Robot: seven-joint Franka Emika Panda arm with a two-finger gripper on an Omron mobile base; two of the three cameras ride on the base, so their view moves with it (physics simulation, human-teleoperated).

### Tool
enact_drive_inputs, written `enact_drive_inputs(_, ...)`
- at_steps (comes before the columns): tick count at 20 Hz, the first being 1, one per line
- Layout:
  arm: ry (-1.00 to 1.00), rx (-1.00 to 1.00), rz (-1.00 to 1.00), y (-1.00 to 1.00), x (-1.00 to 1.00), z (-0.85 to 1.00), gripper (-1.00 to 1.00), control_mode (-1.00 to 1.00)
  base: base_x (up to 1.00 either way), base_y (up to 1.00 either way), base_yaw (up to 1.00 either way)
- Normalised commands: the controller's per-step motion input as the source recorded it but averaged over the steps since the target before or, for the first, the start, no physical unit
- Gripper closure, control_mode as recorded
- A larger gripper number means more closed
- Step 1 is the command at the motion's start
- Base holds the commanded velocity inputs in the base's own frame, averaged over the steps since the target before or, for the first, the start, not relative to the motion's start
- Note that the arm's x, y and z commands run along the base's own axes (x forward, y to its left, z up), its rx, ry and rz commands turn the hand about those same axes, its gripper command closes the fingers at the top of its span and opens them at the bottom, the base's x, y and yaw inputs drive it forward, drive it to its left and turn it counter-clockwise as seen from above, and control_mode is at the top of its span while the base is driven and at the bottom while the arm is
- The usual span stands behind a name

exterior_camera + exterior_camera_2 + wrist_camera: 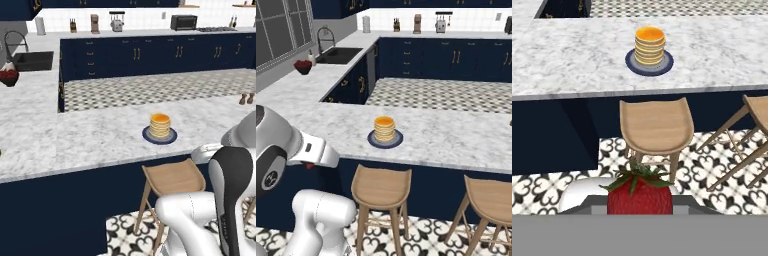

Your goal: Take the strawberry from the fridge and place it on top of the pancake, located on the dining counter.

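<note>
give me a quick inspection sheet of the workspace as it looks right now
surface: dining counter, white-grey marble on a navy base, bare around the plate
job's things: pancake stacked on a dark blue plate; strawberry held at the gripper, short of the counter, above the patterned floor
clutter: dark bowl of red fruit near the sink
grippers: gripper shut on the strawberry
cables: nothing seen
surroundings: wooden stools in front of the counter; navy cabinets; small appliances along the back wall
</note>
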Motion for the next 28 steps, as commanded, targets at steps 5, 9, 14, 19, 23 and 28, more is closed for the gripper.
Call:
enact_drive_inputs(5,0.00,0.00,0.00,0.00,0.00,0.00,1.00,1.00,0.67,0.04,0.00)
enact_drive_inputs(9,0.00,0.00,0.00,0.00,0.00,0.00,1.00,1.00,0.75,0.09,0.00)
enact_drive_inputs(14,0.00,0.00,0.00,0.00,0.13,0.01,1.00,-1.00,0.45,0.02,0.00)
enact_drive_inputs(19,0.00,-0.01,0.00,0.00,0.93,0.20,1.00,-1.00,0.00,0.00,0.00)
enact_drive_inputs(23,0.00,0.00,0.00,0.00,1.00,0.02,1.00,-1.00,0.00,0.00,0.00)
enact_drive_inputs(28,0.09,0.00,0.00,-0.21,1.00,-0.02,1.00,-1.00,0.00,0.00,0.00)
